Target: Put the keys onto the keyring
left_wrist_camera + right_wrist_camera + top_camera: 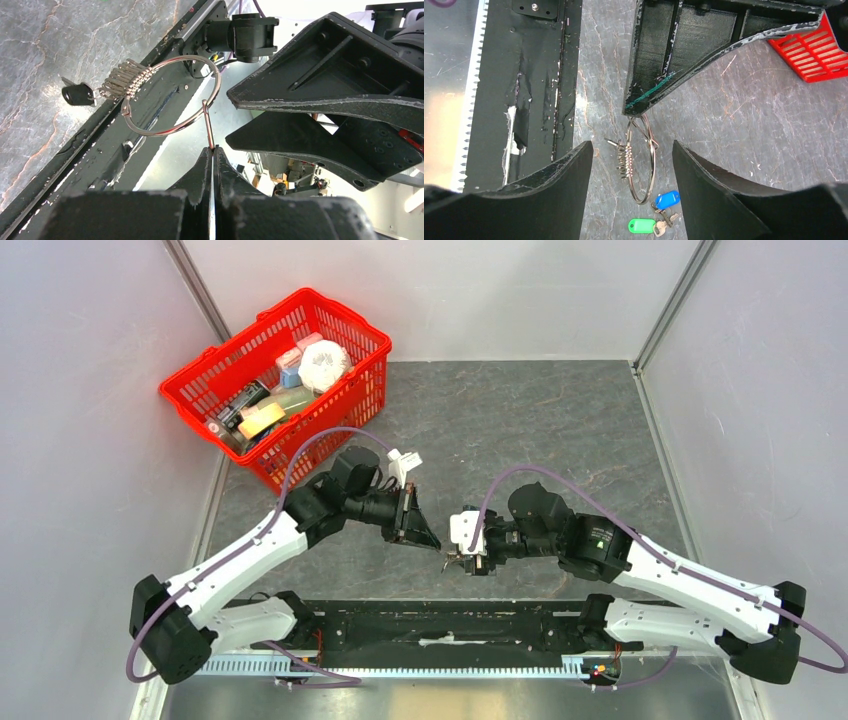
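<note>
Left wrist view: we see the left gripper pinching the keyring by its wire end; the ring hangs down from the fingertips. The right gripper is spread wide, holding nothing.

Bright, even light from above fills all views, and shadows under the arms are soft. The table carries pale glare and the keyring glints. Close to the lens, the left gripper's fingers and the right gripper's fingers look soft; the left wrist view's upper right is washed out.
</note>
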Available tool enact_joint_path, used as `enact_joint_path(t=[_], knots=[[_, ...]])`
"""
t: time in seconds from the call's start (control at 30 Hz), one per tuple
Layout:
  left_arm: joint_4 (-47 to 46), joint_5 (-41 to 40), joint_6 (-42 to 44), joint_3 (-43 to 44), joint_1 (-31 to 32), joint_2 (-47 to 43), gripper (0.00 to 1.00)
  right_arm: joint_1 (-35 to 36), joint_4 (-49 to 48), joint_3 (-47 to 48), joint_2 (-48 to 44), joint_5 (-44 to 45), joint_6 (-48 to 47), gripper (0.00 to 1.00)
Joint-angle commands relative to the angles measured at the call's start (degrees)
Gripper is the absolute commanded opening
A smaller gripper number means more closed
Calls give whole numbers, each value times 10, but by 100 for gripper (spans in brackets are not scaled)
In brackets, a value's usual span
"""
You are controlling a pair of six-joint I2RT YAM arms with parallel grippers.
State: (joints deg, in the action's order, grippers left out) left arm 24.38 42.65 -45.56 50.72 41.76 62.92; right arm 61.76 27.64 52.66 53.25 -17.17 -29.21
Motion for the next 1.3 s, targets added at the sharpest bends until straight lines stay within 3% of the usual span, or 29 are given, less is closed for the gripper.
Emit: enact_joint_path(t=[0.0,0.47,1.27], knots=[[-1,40,-18,24,3,-21,2,3,-27,-5,-1,-13,-7,66],[-1,69,-19,25,3,-46,2,3,-37,0,8,-22,-2,53],[-59,101,-43,10,3,-53,2,3,-51,11,12,-34,14,5]])
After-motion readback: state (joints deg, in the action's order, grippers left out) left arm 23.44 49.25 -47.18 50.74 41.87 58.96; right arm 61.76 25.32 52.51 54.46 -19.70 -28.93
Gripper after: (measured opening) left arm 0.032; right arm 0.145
